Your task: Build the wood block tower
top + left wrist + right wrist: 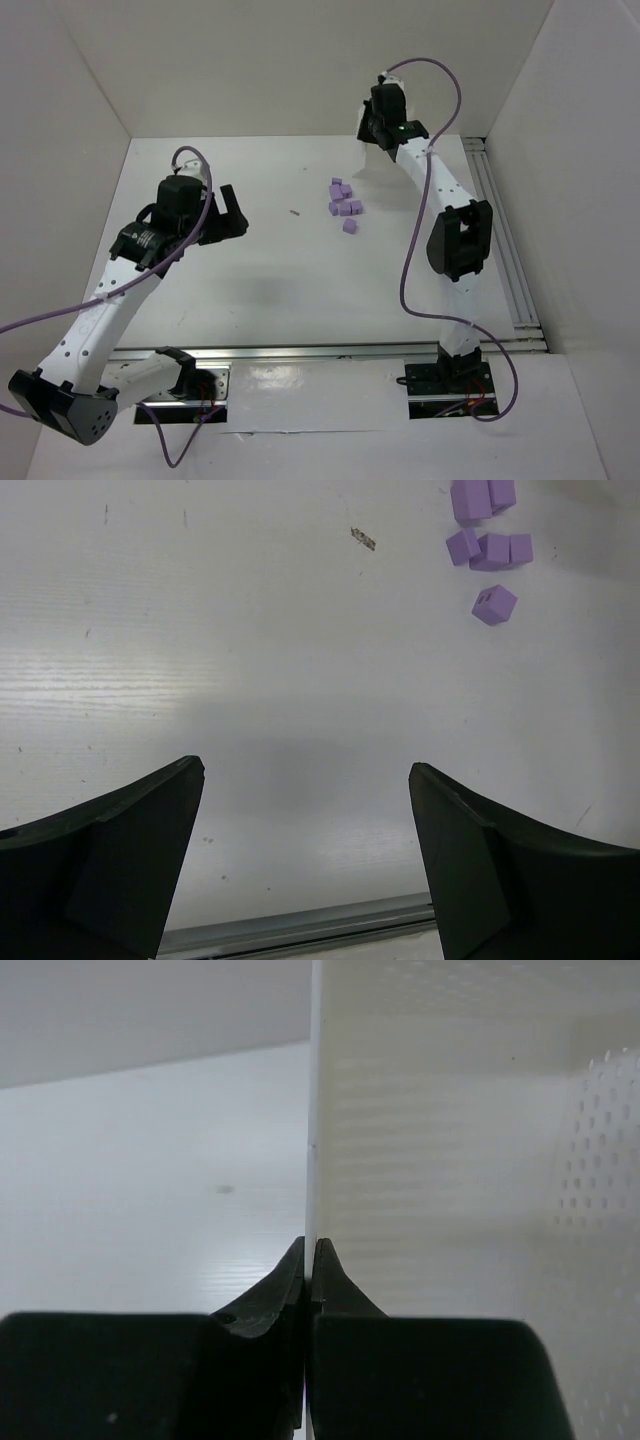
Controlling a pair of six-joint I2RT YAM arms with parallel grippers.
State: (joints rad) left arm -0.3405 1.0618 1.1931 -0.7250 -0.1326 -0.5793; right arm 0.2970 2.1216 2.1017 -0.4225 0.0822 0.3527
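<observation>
Several lilac wood blocks (345,205) lie loose in a small cluster on the white table, right of centre toward the back; none is stacked and no tower stands. They also show at the top right of the left wrist view (490,550), one cube (494,604) a little apart. My left gripper (228,215) hovers to their left, open and empty, with bare table between its fingers (305,770). My right gripper (372,135) is at the far back, shut on the thin wall of the white tray (450,1160), which it holds edge-on (311,1245).
A small dark speck (294,212) lies on the table left of the blocks and also shows in the left wrist view (362,538). Aluminium rails run along the right side (500,240) and the near edge (320,350). White walls enclose the table.
</observation>
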